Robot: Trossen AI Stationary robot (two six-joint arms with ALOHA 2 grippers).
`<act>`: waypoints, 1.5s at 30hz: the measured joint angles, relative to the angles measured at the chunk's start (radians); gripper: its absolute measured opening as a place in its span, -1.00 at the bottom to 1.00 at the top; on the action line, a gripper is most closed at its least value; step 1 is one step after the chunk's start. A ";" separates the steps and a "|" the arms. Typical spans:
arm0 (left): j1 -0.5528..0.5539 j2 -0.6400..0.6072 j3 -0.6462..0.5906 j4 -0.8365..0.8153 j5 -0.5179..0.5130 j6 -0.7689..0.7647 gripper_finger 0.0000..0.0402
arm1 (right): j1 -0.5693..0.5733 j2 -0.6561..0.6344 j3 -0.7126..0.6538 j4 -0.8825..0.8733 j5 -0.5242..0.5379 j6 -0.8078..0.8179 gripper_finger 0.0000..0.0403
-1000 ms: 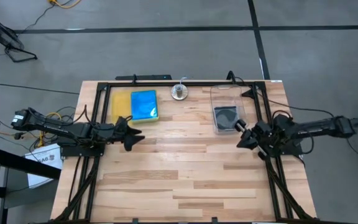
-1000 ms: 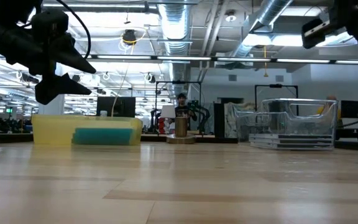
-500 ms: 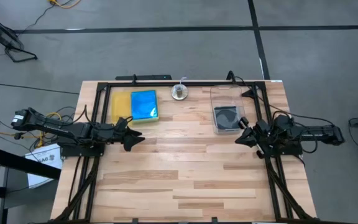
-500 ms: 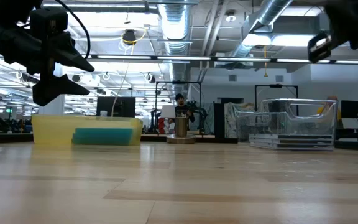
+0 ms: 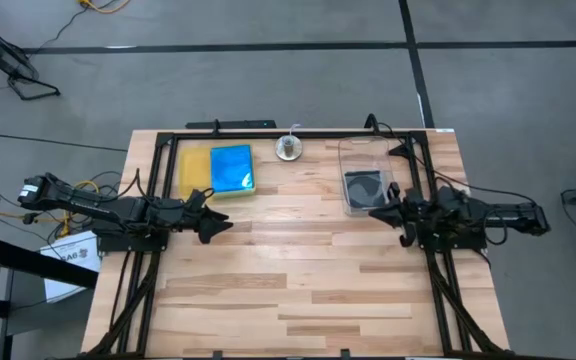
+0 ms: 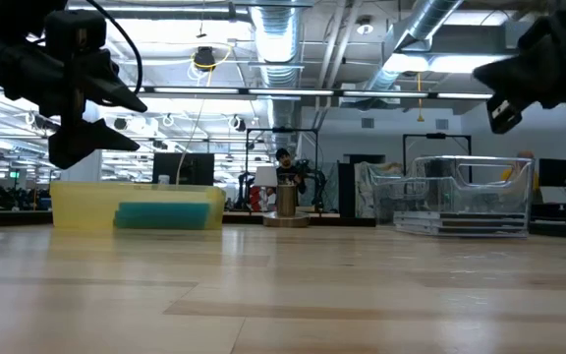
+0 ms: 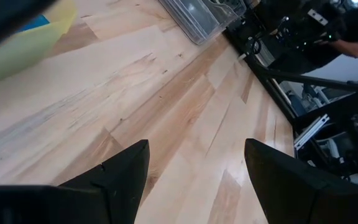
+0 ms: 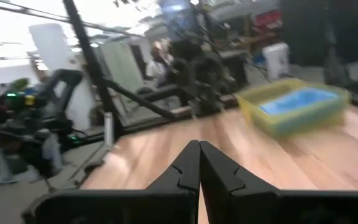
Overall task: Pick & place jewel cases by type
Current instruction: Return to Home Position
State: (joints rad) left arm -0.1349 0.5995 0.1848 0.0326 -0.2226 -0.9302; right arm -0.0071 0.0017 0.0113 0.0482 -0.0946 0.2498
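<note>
A translucent blue jewel case (image 5: 232, 168) lies flat in a yellow tray (image 5: 196, 170) near the table's far edge, left of centre. In the low view the blue jewel case (image 6: 165, 214) shows through the tray's wall. A clear jewel case with a black inside (image 5: 363, 188) lies in a clear tub (image 5: 368, 150) at the far right. My left gripper (image 5: 220, 213) hovers open above the table, just nearer than the tray. My right gripper (image 5: 378, 213) hovers shut just nearer than the tub; in its wrist view the right gripper (image 8: 199, 163) shows its fingers closed together, empty.
A small round metal object (image 5: 288, 150) stands at the far edge between tray and tub. Black frame rails (image 5: 268, 134) run along the far edge and down both sides. Bare wood (image 5: 298, 270) spreads over the middle and near half of the table. A person (image 6: 285, 175) stands in the room beyond.
My right arm has folded in, and its gripper has moved a little toward the table's left and come down somewhat in the low view. The jewel cases, the tray and the tub have stayed where they were.
</note>
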 joint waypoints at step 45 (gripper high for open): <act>-0.082 -0.336 -0.173 0.119 0.303 0.510 0.28 | -0.001 0.000 0.005 -0.042 0.015 0.013 -1.00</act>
State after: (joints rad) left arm -0.2172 0.2636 0.0116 0.1516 0.0803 -0.4203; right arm -0.0082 0.0017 0.0166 0.0067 -0.0791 0.2626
